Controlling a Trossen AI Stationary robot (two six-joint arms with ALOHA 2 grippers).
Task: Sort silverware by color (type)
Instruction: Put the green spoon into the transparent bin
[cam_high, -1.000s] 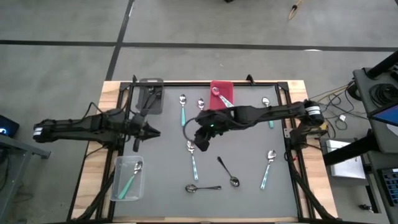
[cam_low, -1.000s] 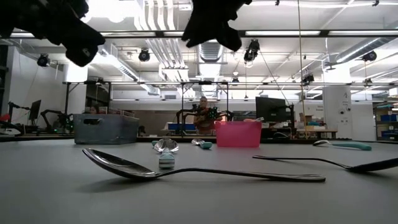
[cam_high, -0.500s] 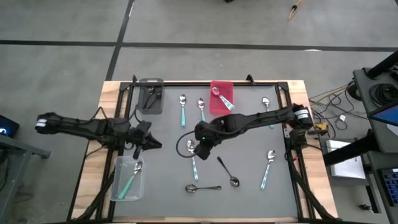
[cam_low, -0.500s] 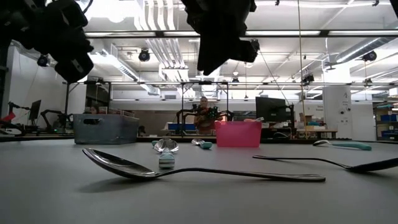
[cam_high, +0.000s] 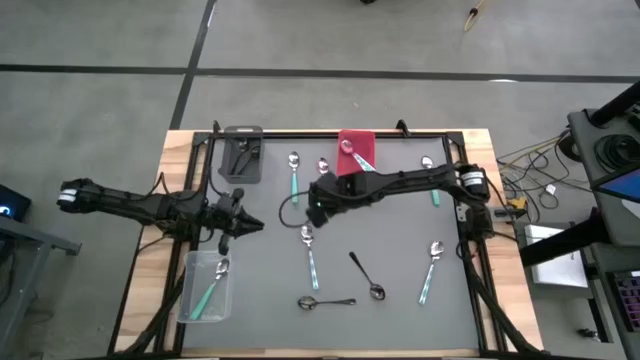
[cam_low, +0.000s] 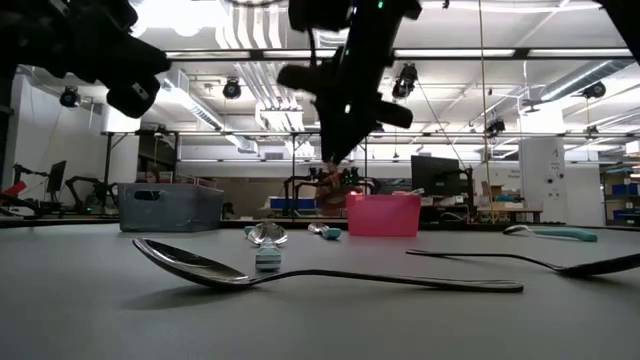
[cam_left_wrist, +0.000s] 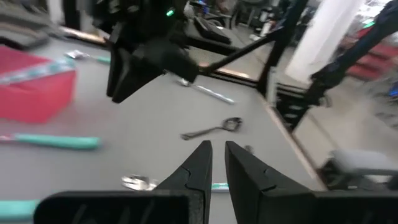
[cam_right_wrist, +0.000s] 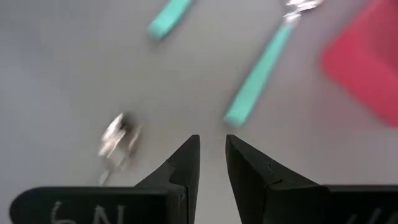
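Observation:
Several teal-handled spoons lie flat on the grey mat: two (cam_high: 293, 176) (cam_high: 323, 172) near the red bin, one (cam_high: 309, 252) mid-mat, one (cam_high: 430, 268) at the right, and one (cam_high: 428, 172) partly under the right arm. Two dark spoons (cam_high: 366, 275) (cam_high: 327, 302) lie near the near edge. My right gripper (cam_high: 315, 207) hovers shut above the mat between the far spoons and the mid-mat spoon. In the low view it (cam_low: 336, 152) points down. My left gripper (cam_high: 250, 222) hovers shut at the mat's left, holding nothing.
A grey bin (cam_high: 242, 165) with dark spoons stands at the far left. A red bin (cam_high: 355, 140) at the far middle holds a teal spoon. A clear bin (cam_high: 190, 298) at the near left holds another teal spoon. The table's wooden rim and black frame edge the mat.
My right gripper first dipped toward the mid-mat teal spoon, then drew back toward the far edge and tipped until its fingers point down. It took nothing; the spoon stayed where it was. My left gripper shifted slightly toward the near edge.

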